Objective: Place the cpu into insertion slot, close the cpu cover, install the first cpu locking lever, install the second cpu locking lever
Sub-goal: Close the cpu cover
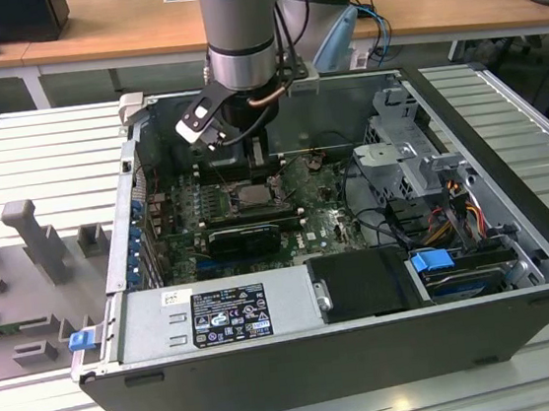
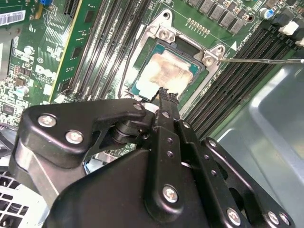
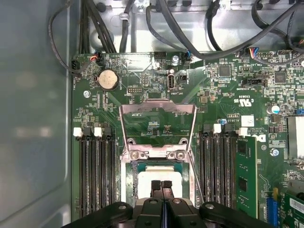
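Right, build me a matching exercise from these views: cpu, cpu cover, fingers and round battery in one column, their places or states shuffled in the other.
Column one
1. cpu
2. cpu cover
3. fingers
4. round battery

Column two
A. swung open, off the insertion slot
B. shut together over the cpu
C. silvery disc on the green board
D. lying in the insertion slot

Pairs: 1-D, 2-A, 3-B, 4-C
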`<state>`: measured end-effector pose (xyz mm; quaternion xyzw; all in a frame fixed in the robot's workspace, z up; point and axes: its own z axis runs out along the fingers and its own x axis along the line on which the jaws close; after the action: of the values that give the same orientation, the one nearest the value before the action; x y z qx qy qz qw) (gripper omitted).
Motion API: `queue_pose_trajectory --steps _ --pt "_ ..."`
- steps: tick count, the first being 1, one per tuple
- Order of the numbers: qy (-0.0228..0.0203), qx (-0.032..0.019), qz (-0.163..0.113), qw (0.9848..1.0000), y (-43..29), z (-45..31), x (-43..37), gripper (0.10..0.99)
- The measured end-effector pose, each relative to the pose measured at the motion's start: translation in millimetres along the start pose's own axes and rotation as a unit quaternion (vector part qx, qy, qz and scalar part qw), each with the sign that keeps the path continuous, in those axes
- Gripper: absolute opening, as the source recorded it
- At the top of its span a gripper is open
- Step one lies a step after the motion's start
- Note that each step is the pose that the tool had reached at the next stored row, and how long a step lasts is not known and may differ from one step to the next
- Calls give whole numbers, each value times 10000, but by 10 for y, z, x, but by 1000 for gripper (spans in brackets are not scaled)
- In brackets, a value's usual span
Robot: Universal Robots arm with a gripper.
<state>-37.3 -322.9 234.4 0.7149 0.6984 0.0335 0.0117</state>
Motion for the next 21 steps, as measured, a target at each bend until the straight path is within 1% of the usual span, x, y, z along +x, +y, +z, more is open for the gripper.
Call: queue_pose_trajectory --steps 4,5,8,10,13,15,18,21 --pt "0 0 3 10000 3 -43 1 106" --pt "0 0 5 10000 4 -65 2 106" --pt "-2 -1 22 10000 18 -270 9 106" --pt "-1 0 22 10000 32 -271 9 106" --pt "-1 9 24 10000 87 -268 10 106" --pt "-1 18 23 10000 161 -264 11 106" --pt "-1 20 24 10000 200 -259 12 106" --pt "-2 20 24 10000 207 -259 12 106"
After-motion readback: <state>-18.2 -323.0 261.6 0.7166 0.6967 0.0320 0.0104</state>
